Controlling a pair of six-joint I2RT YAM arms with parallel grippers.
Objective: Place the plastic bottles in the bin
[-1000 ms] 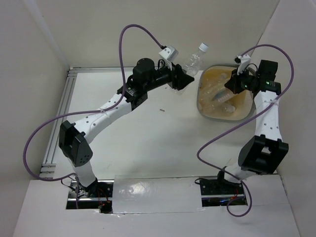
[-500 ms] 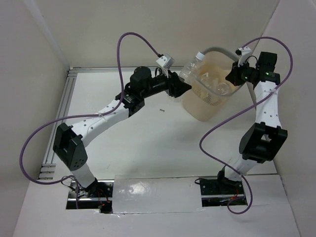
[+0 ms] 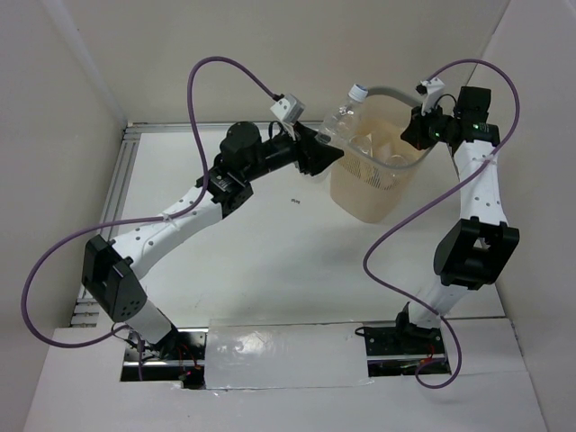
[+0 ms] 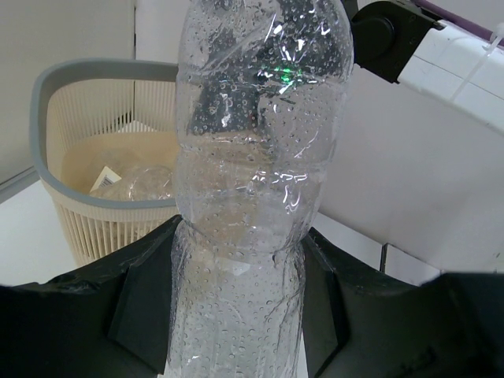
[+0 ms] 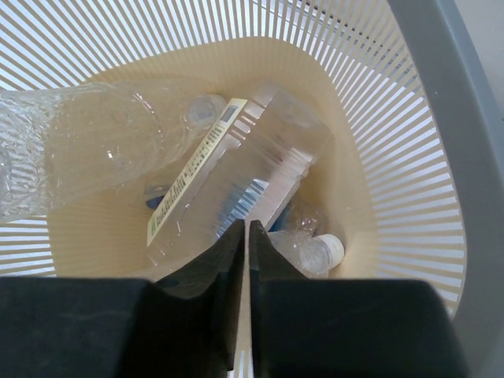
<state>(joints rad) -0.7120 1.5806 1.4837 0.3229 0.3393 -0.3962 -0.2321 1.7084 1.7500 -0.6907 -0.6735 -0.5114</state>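
Overhead view: a bare clear bottle (image 3: 342, 121) with a white cap is clamped at its lower half by the left tool (image 3: 324, 149). Its long axis runs out from the tool, cap foremost, toward the beige bin (image 3: 364, 193), whose grey rim lies just beside the cap. The bin is tipped, not flat on the worktop (image 3: 270, 252), with the right tool (image 3: 417, 128) at its far rim.

Left wrist view: the bottle is gripped, rising straight out of the tool. The bin's mouth is seen ahead and to the left of the tool.

Right wrist view: the jaws are nearly together and are over the inside of the bin, holding nothing. Beyond them, several clear bottles (image 5: 236, 173) lie inside the bin.

A short forward reach by the left tool is judged necessary before release.
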